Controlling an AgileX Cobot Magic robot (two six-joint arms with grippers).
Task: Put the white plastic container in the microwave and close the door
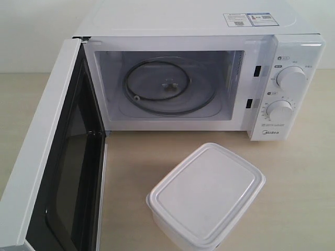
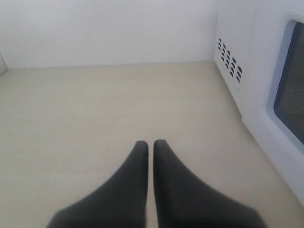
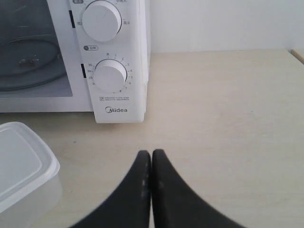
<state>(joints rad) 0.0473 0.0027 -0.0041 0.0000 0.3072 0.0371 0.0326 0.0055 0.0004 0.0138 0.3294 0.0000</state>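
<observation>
Microwave point(image 1: 183, 21) fills the upper half of the exterior view. Its door point(image 1: 47, 172) is swung wide open and runs down to the lower left corner, black inner frame and dark window facing right. Glass turntable point(image 1: 165, 86) lies in the cavity, upper centre. Two round dials point(image 1: 291, 79) are stacked at upper right, with the Midea logo point(image 1: 270, 133) under them. Stickers point(image 1: 250, 20) are on the top panel, upper right.

Container point(image 1: 207, 196) sits on the table point(image 1: 303, 209) at lower centre-right, lid on and turned diagonally. It is in front of the microwave, outside it and apart from it.

Left gripper point(image 2: 150, 144): black fingers drawn together with only a hairline slit between them, nothing held. It is above bare table. Vent slots point(image 2: 230, 61) on a white side panel show beyond it, with a dark mesh window next to them.

Right gripper point(image 3: 151, 153): fingers pressed together, nothing held. It is above the table and points toward the microwave's dial-panel corner. A corner of the container shows in that view, near the gripper but not touching it.
</observation>
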